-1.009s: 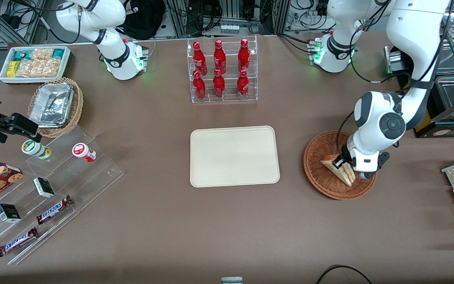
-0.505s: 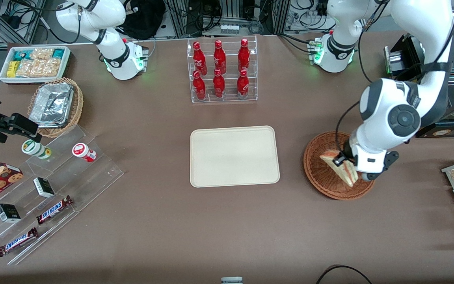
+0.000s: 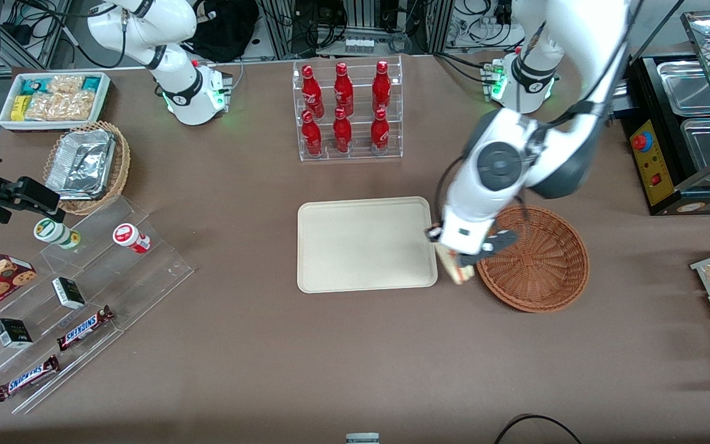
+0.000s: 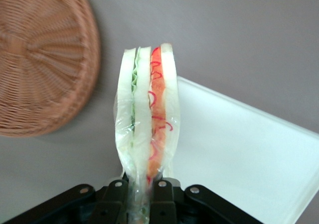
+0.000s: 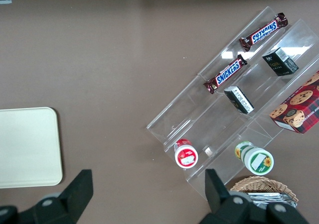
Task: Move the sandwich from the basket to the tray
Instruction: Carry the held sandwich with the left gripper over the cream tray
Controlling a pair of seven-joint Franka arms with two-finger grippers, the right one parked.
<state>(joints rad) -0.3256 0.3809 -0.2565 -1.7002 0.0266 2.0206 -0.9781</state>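
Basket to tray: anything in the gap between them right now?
Front view: gripper, shut on the sandwich, hangs over the gap between basket and tray.

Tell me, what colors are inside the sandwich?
Green and red between pale bread, seen best in the left wrist view: the sandwich is clamped in the gripper.
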